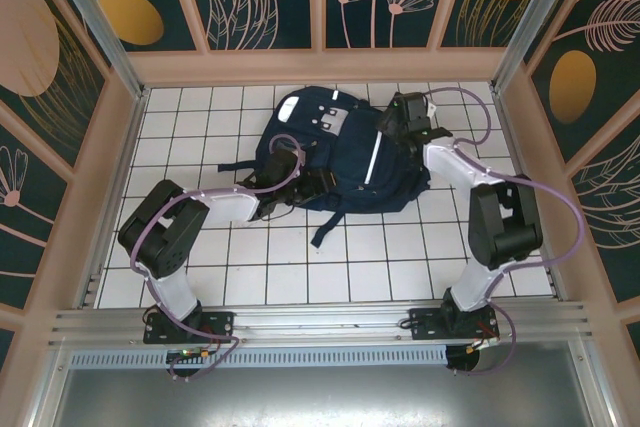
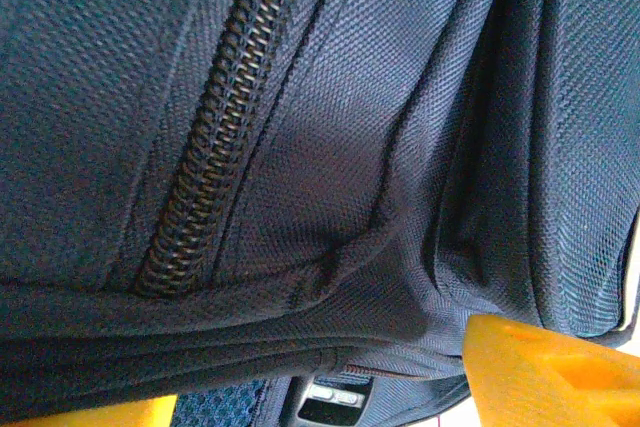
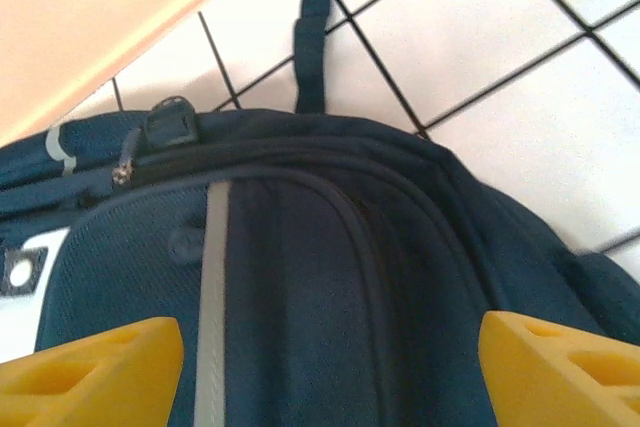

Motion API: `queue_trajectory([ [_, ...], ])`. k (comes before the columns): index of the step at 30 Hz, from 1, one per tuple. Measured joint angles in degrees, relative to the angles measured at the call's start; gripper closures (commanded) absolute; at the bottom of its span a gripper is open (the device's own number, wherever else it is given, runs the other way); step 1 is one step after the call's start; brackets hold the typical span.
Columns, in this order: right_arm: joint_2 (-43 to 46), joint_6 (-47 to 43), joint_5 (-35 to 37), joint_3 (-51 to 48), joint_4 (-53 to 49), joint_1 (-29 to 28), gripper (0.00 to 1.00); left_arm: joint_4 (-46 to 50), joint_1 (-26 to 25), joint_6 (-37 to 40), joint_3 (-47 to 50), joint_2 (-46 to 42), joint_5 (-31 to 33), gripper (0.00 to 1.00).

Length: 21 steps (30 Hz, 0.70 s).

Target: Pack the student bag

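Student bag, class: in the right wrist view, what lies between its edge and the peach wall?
White floor tiles, bare but for the navy strap of the student bag lying across them; the right wrist view shows this.

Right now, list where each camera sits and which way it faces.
Top external: above and behind the bases, looking down on the tiled table and student bag; left arm and right arm show.
Left wrist: behind the left tool, close against the bag's zip; yellow fingers at the bottom.
Right wrist: behind the right tool, looking over the bag's top end to the tiles; yellow fingers in both bottom corners.
Shared: all three see the bag; top and right wrist also share the tiles.
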<state>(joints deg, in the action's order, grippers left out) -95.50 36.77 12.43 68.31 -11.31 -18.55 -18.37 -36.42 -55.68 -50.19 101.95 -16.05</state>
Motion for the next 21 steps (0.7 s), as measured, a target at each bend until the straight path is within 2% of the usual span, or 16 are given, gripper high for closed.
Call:
queue_trajectory([
  [3,7.87,0.98,0.35,-4.11,-4.26,-1.99,0.26,-0.83,0.00,-0.63,-0.39,0.72,-0.04,0.31],
  [7,17.84,5.18,0.24,-9.11,-7.23,-8.83,0.32,-2.23,0.04,-1.88,-0.50,2.12,-0.26,0.33],
  [10,21.90,9.84,-1.86,-13.66,-7.08,-13.27,0.39,-3.04,0.04,-2.36,-0.50,2.25,-0.35,0.32],
  [14,21.75,16.17,-4.61,-19.56,-6.62,-17.16,0.45,-3.56,0.04,-2.51,-0.50,2.25,-0.42,0.32],
  [21,16.50,22.08,-4.87,-21.38,-1.90,-21.46,0.49,-3.72,0.04,-2.51,-0.50,2.25,-0.02,0.32],
])
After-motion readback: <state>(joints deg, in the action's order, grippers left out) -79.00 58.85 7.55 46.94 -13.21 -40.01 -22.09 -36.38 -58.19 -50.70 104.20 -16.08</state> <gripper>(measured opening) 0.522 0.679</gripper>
